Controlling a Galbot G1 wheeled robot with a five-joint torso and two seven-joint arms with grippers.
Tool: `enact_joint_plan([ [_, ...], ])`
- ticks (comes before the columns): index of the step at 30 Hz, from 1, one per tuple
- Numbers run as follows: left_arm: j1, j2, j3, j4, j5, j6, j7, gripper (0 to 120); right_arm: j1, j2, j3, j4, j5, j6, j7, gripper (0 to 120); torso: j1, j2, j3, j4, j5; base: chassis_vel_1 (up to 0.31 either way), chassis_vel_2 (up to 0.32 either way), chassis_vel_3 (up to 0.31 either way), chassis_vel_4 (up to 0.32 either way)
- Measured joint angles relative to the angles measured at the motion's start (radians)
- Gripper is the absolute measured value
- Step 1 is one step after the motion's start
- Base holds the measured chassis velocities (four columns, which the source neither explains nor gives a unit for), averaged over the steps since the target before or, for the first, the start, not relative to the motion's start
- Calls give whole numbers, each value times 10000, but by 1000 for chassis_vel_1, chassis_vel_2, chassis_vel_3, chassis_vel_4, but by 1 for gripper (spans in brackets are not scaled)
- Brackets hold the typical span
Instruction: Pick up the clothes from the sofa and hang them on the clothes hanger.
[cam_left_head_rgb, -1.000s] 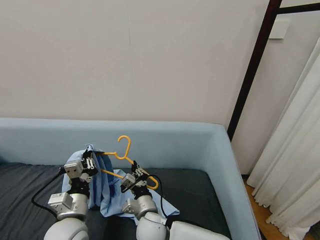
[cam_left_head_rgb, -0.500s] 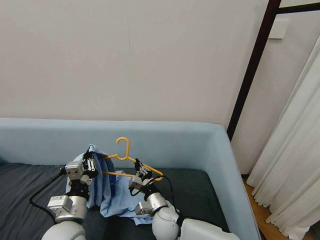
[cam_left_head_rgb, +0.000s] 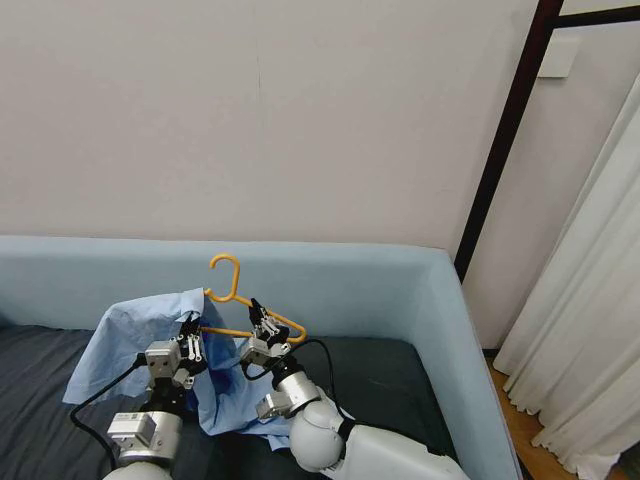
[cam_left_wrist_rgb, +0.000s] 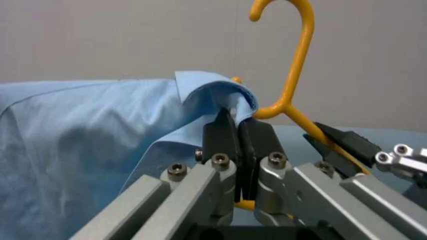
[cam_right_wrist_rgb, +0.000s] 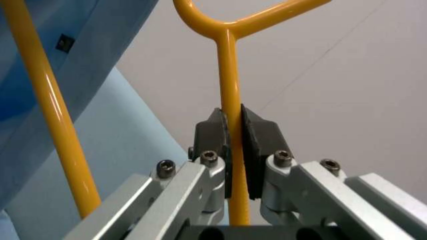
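— Room around the sofa (cam_left_head_rgb: 400, 285)?
— Bare seat is seen to the right; the backrest edge runs just behind the shirt (cam_left_head_rgb: 120, 330).
— The hanger (cam_left_head_rgb: 232, 292)?
— Held above the seat, hook up, bar lying left-right. It is clamped by the right gripper (cam_right_wrist_rgb: 233, 122); the shirt collar is pinched by the left gripper (cam_left_wrist_rgb: 239, 125).

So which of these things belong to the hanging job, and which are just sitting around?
Part of the job: blue shirt; yellow hanger; sofa; left gripper, shut on the blue shirt; right gripper, shut on the yellow hanger.

Just around: white curtain; black frame; wall.
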Motion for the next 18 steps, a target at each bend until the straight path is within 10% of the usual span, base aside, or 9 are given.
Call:
enact_joint_plan([
  [18, 352, -120, 146, 224, 550, -501, 6, 0, 65, 92, 234, 548, 1712, -96, 325, 4, 0, 2, 0, 0, 1, 0, 0, 0, 0],
])
